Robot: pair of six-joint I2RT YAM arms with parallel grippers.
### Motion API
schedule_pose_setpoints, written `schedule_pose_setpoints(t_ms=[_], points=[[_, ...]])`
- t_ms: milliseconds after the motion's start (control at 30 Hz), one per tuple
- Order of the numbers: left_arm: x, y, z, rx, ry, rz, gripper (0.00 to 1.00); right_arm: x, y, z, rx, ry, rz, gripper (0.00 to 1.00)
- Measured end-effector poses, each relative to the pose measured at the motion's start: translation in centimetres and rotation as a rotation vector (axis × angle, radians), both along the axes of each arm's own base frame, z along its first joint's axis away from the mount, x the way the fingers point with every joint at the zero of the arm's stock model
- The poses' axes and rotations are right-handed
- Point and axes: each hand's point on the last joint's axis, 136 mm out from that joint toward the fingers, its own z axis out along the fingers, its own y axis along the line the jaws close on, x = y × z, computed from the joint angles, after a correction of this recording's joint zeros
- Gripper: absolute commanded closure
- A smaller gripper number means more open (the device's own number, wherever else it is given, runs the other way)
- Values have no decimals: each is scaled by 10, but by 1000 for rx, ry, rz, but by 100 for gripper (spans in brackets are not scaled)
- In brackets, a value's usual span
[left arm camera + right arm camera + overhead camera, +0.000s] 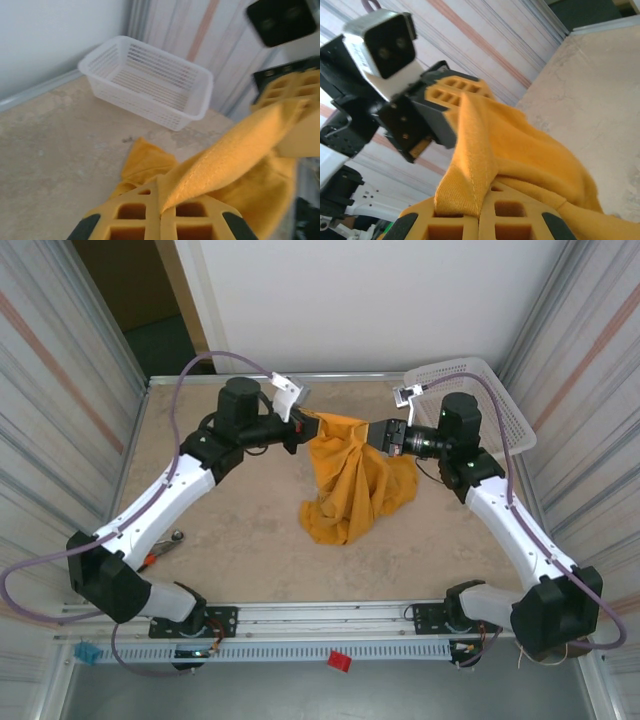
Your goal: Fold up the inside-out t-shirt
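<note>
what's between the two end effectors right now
The t-shirt: its top edge spans from the left end effector to the right end effector, both shut on it, seen from the top camera.

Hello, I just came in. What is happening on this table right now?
Two robot arms hold a mustard t-shirt up between them. The left gripper and the right gripper are each shut on its top edge, while its lower part rests bunched on the table. A white basket sits at the far right corner.

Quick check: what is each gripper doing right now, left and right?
Left gripper: shut on the t-shirt, pinching its raised edge.
Right gripper: shut on the t-shirt too, at the opposite end of that edge.
</note>
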Motion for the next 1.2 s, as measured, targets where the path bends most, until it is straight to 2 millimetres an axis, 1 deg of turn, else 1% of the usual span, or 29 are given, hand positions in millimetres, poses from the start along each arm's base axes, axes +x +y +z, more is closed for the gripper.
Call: schedule_pose_setpoints(t_ms=[33,67,100,133,167,200,233,300,367,433,500,567,633,667,700,767,833,867,933,1000,1033,1067,1133,1167,1200], points=[[-2,1,3,-29,28,-15,100,4,0,-5,-6,5,-1,94],[-4,1,9,-76,61,-42,100,10,1,-12,-14,19,-4,73],[-5,2,15,-125,91,-61,100,17,1,-20,-27,40,-11,60],[-5,4,21,-179,120,-71,100,24,1,-30,-46,62,-25,54],[-2,8,27,-244,148,-74,100,35,0,-40,-69,92,-46,51],[2,13,30,-300,183,-69,100,46,-2,-50,-93,113,-71,50],[5,18,32,-351,218,-62,100,53,-4,-57,-110,136,-94,49],[14,28,34,-444,291,-39,100,59,-12,-73,-147,188,-144,49],[20,33,39,-512,344,-26,100,58,-20,-75,-171,207,-189,50],[22,34,45,-559,384,-28,100,51,-26,-67,-187,200,-230,52],[22,34,50,-590,410,-33,100,39,-30,-50,-192,161,-263,58],[22,34,52,-608,442,-28,100,20,-25,-27,-185,104,-270,64],[24,34,50,-616,469,-12,100,2,-12,-6,-178,50,-247,65],[25,35,48,-617,481,-2,100,-6,-3,5,-173,22,-234,64],[26,35,47,-619,490,6,100,-12,5,14,-169,-1,-222,60],[28,35,44,-622,509,25,100,-20,22,26,-175,-31,-197,43],[30,36,42,-625,526,40,100,-18,36,31,-194,-56,-192,32],[29,34,42,-624,534,43,100,-14,44,31,-210,-62,-195,30],[29,32,42,-623,544,50,100,-3,57,24,-246,-64,-203,29],[26,27,44,-620,552,44,100,10,69,8,-285,-46,-209,30],[24,24,46,-618,555,40,100,16,74,-1,-307,-36,-212,35],[22,21,49,-618,554,35,100,25,78,-11,-333,-27,-219,49],[20,18,53,-619,554,29,100,38,83,-31,-373,-2,-227,94],[19,16,54,-618,556,28,100,44,83,-40,-387,14,-230,100],[20,17,54,-618,560,31,100,47,81,-46,-396,27,-233,100]])
